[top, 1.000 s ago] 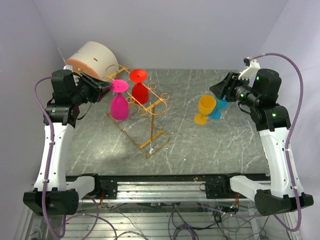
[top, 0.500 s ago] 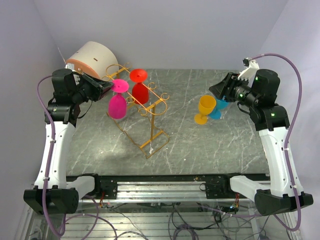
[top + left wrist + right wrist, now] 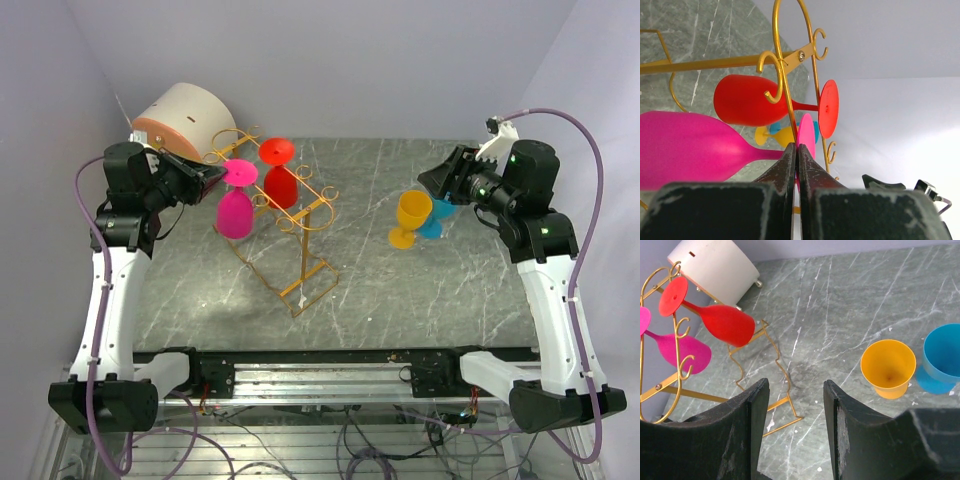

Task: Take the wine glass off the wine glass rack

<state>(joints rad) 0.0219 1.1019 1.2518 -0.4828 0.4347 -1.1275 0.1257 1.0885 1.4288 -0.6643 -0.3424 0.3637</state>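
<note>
My left gripper (image 3: 212, 177) is at the far left of the table, up against the thin gold wire wine glass rack (image 3: 303, 256). Its fingers (image 3: 782, 167) are drawn in to a bare slit where the stem of the matte pink wine glass (image 3: 690, 150) meets its round foot. I read that as a pinch on the foot's rim (the wrist view hides the actual contact, so I won't swear to it). The glass hangs bowl-down from the rack's left rail, with a matte red wine glass (image 3: 281, 186) hanging just beside it. My right gripper (image 3: 796, 386) hovers well apart on the right, fingers spread, holding nothing.

The pink glass looks like light, stiff plastic, smooth enough to swivel in a thin pinch. I'd rather hold the stem just under the foot and slide it along the rail, since the light rack could drag if the foot snags a curled loop.
</note>
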